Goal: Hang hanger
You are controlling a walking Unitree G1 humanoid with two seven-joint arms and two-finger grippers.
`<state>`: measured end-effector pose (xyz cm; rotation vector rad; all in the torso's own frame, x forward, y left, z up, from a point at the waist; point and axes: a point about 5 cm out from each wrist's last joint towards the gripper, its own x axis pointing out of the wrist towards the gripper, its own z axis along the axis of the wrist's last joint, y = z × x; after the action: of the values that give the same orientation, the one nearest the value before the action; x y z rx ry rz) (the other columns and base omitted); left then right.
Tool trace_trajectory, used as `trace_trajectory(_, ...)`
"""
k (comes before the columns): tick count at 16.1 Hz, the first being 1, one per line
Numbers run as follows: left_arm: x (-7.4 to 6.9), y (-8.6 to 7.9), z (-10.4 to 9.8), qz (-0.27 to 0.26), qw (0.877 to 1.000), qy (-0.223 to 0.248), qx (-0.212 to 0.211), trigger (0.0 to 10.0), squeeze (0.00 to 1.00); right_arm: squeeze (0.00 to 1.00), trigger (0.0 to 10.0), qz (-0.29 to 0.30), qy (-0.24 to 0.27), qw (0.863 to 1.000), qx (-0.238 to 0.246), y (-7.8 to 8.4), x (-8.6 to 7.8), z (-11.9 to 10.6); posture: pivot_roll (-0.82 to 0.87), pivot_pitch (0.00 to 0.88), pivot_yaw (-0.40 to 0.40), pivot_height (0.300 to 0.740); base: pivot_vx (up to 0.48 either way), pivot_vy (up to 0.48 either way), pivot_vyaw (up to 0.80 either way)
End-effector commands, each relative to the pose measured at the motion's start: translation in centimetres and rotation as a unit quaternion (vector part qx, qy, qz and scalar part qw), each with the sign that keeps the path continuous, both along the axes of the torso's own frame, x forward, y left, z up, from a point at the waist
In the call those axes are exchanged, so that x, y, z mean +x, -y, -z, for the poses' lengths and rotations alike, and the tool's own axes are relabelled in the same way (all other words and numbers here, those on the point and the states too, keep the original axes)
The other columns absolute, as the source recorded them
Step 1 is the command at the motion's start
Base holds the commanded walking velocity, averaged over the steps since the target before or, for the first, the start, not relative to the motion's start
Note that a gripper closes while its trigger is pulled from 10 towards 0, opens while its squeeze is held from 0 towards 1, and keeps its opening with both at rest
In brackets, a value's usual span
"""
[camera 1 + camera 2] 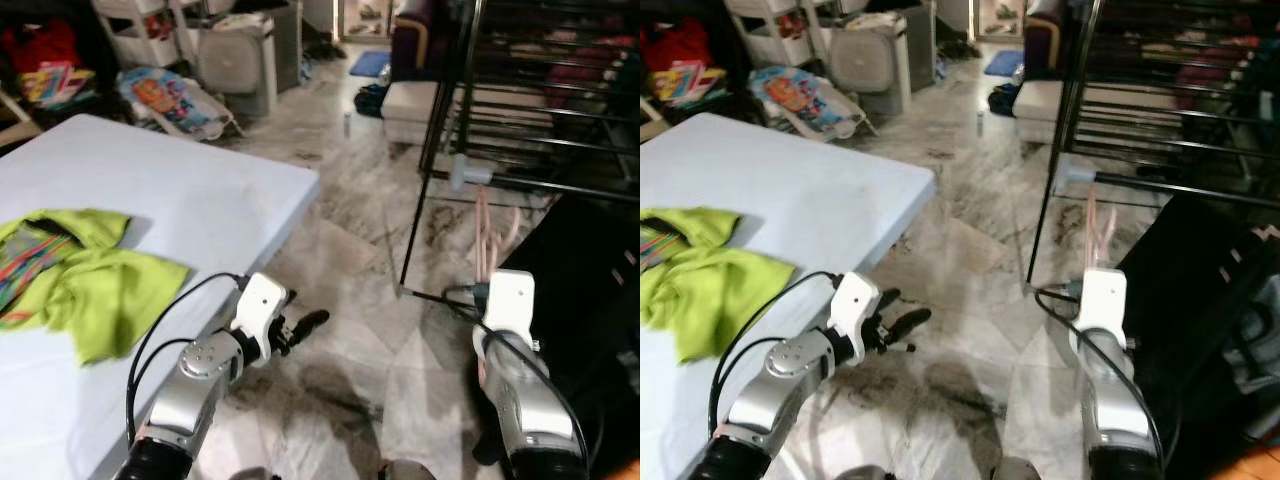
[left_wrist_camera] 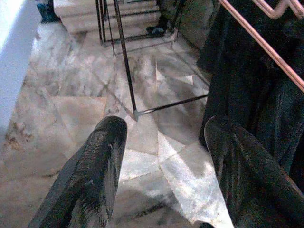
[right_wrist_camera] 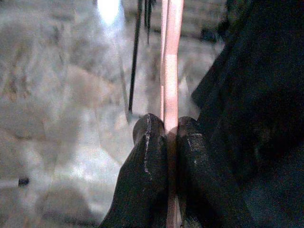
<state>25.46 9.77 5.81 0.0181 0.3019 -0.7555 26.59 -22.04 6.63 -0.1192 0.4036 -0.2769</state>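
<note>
A pink hanger (image 1: 485, 232) stands upright at the lower front of a black metal clothes rack (image 1: 436, 110), and my right gripper (image 3: 171, 135) is shut on its thin pink rod (image 3: 171, 57). The hanger's top reaches just below a low rack bar (image 1: 545, 183). A black garment (image 1: 590, 290) hangs right beside it. My left gripper (image 1: 305, 322) is open and holds nothing, high over the marble floor beside the table corner. Its wrist view looks across its two fingers (image 2: 95, 175) at the rack leg (image 2: 126, 71) and the pink hanger (image 2: 266, 45).
A table with a pale blue cover (image 1: 200, 200) fills the left, with a lime green garment (image 1: 100, 275) on it. At the back stand a white appliance (image 1: 240, 55), a baby bouncer (image 1: 170, 100) and a white step (image 1: 410, 105). Marble floor (image 1: 350, 220) lies between table and rack.
</note>
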Motion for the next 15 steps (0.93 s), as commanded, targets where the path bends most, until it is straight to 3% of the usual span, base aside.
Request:
trace_trajectory(1,-0.2,0.5,-0.6,0.015,1.0,0.011,-0.012,10.0,0.0,0.0,10.0,-0.003,0.025,1.0,-0.015,0.6,0.9,-1.3,-0.07,0.0,0.056,0.74,0.0,0.0,0.0)
trace_trajectory(3,-0.4,0.4,-0.9,0.017,0.999,0.013,-0.033,10.0,0.0,0.0,10.0,-0.003,0.028,0.999,-0.014,1.2,1.9,-1.8,-0.06,0.0,0.05,0.74,0.135,0.0,0.0)
trace_trajectory(9,-0.8,0.5,-1.0,0.028,0.999,0.004,-0.039,10.0,0.0,0.0,10.0,0.01,0.017,1.0,-0.004,2.0,2.0,-1.3,-0.06,0.0,0.053,0.74,0.416,0.0,0.0)
trace_trajectory(11,-0.9,0.6,-1.0,0.03,0.999,0.002,-0.039,10.0,0.0,0.0,10.0,0.004,0.01,1.0,0.0,1.8,2.2,-1.2,-0.06,0.0,0.053,0.74,0.424,0.0,0.0)
trace_trajectory(15,-1.0,0.6,-0.9,0.032,0.999,-0.004,-0.04,10.0,0.0,0.0,10.0,-0.029,-0.013,0.999,0.01,0.9,2.4,-0.5,-0.06,0.0,0.05,0.74,0.349,0.328,0.0)
